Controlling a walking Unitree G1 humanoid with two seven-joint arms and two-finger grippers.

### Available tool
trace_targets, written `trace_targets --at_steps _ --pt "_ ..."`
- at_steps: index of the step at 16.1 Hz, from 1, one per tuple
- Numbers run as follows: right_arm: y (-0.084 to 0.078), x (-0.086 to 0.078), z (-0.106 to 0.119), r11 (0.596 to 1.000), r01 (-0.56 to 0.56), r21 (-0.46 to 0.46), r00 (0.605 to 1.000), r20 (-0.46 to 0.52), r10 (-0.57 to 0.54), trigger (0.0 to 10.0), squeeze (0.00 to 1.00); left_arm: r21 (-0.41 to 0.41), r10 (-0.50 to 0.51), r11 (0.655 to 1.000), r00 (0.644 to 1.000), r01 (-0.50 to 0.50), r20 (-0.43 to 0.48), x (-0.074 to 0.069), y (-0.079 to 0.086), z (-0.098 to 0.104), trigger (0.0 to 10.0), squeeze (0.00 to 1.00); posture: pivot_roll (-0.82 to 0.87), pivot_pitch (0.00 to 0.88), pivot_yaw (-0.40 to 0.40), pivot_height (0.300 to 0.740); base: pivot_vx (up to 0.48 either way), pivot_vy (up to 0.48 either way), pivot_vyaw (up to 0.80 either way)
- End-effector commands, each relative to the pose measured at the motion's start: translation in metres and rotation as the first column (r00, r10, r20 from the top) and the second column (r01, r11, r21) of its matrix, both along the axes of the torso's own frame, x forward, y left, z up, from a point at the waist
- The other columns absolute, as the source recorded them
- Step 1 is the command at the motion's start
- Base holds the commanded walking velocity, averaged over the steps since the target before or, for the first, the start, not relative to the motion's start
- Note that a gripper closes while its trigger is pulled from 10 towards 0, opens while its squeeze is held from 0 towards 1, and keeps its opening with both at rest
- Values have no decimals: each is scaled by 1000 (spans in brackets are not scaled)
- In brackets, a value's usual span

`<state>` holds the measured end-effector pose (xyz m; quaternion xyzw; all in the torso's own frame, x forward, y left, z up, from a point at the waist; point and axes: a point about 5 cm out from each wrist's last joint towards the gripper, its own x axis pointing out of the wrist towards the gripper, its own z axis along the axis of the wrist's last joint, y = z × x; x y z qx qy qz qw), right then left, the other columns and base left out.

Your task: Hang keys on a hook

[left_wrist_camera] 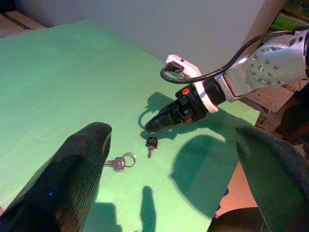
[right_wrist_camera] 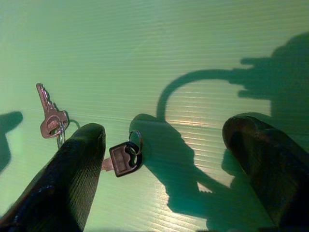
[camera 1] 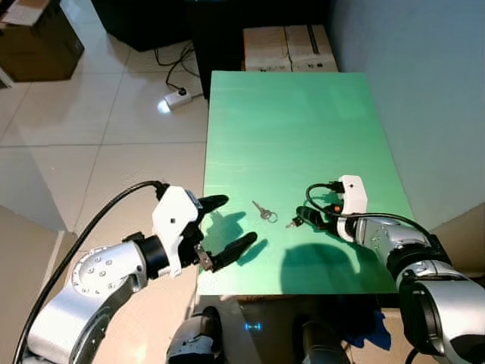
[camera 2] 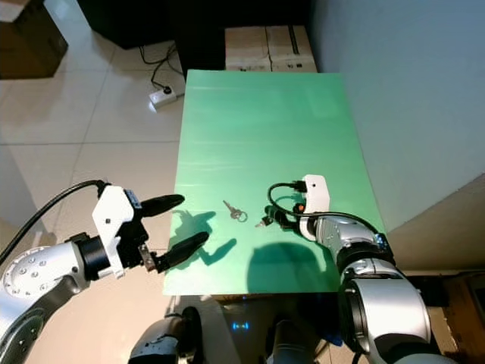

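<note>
Two keys lie near the front of the green table [camera 1: 288, 121]. One is a silver key [camera 1: 263, 211] on a ring. The other is a black-headed key [camera 1: 294, 221] with its own ring, just right of it. My right gripper [camera 1: 308, 220] rests low on the table, open, and in the right wrist view the black-headed key [right_wrist_camera: 123, 158] lies between its fingers [right_wrist_camera: 72, 179], nearer one of them and untouched. The silver key [right_wrist_camera: 50, 118] lies just outside that finger. My left gripper [camera 1: 237, 220] hovers open over the table's front left edge, a short way left of the silver key [left_wrist_camera: 119, 162].
A grey wall [camera 1: 424, 91] runs along the table's right side. Cardboard boxes [camera 1: 288, 47] stand past the far end. A white power strip [camera 1: 178, 97] with cables lies on the tiled floor at the left, and another box [camera 1: 38, 38] sits at the far left.
</note>
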<state>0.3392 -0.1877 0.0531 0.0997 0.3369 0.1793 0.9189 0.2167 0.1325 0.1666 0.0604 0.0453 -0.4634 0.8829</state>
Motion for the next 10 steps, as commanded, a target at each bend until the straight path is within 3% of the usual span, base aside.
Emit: trace_targets --at_steps 1,5,6,8,9,10 --pt "-3 -6 -7 1000 -7 -8 999 -44 7 10000 0 2 -13 1000 1000 13 -11 -5 -1 0 10000 0 80 307 43 740 0 0 0" --pt "1 -6 -6 999 -19 42 998 -53 21 10000 0 -4 -17 1000 1000 17 -18 -7 -4 0 10000 0 78 315 35 740 0 0 0" --pt "1 -7 -7 999 -42 27 997 -62 44 8667 0 -5 -23 1000 999 23 -25 -8 -5 0 10000 0 78 315 35 740 0 0 0" --pt "0 -8 -8 999 -49 14 996 -69 50 4039 0 -8 -36 999 999 35 -37 -10 -6 -1 10000 0 78 315 35 740 0 0 0" --pt "-1 -9 -8 998 -68 0 995 -79 68 2863 0 -7 -47 999 998 46 -48 -11 -7 -2 10000 0 78 315 35 740 0 0 0" --pt "-2 -9 -7 996 -87 -16 993 -84 85 2392 0 -8 -55 998 997 55 -56 -11 -7 -2 10000 0 68 307 25 740 0 0 0"
